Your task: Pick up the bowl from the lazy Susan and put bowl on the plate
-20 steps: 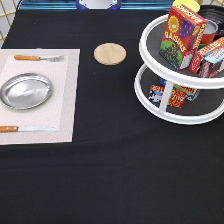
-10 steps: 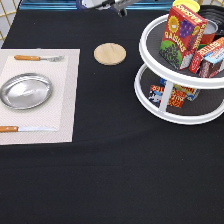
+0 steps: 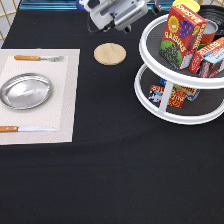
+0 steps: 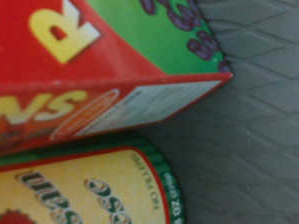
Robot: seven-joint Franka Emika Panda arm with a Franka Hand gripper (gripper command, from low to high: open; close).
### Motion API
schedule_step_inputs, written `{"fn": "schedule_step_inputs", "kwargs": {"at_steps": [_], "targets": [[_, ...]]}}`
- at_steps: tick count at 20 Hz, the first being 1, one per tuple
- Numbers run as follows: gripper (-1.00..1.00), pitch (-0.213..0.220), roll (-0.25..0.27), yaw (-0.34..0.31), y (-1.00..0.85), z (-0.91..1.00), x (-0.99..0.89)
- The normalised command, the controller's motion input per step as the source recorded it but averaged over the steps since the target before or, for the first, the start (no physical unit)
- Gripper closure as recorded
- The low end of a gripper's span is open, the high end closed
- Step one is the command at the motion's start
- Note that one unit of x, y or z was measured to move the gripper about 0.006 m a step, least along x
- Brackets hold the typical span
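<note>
The lazy Susan (image 3: 172,118) stands at the exterior view's right, two white-rimmed tiers with dark grey trays. The black bowl shows at the exterior view's top right. The silver plate (image 3: 26,91) lies empty on a pale placemat (image 3: 67,105) at the exterior view's left. My gripper (image 3: 131,17) is at the exterior view's top centre, just left of the stand's upper tier. The wrist view shows the upper tray's grey surface (image 4: 258,125) from close by, with a red raisin box (image 4: 71,65) on it.
The raisin box (image 3: 181,36) and another red box (image 3: 207,57) fill the upper tier, and small cartons (image 3: 167,95) sit on the lower one. A yellow-lidded can (image 4: 63,190) is beside the raisin box. A round wooden disc (image 3: 110,53) lies below my gripper. A fork (image 3: 37,58) and a knife (image 3: 25,129) flank the plate.
My arm has come down into the exterior view from its top edge and moved right toward the lazy Susan's upper tier. Nothing on the table has moved.
</note>
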Motion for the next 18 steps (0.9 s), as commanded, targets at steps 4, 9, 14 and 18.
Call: {"fn": "schedule_step_inputs", "kwargs": {"at_steps": [4,9,14,18], "targets": [[-1.0,-0.059,0.117,0.024,0.06,-0.36,-0.09],[-1.0,-0.057,0.042,0.029,0.11,-0.28,-0.09],[-1.0,-0.02,0.034,0.024,0.11,-0.21,-0.08],[-1.0,0.0,0.061,0.007,0.2,-0.04,0.0]]}}
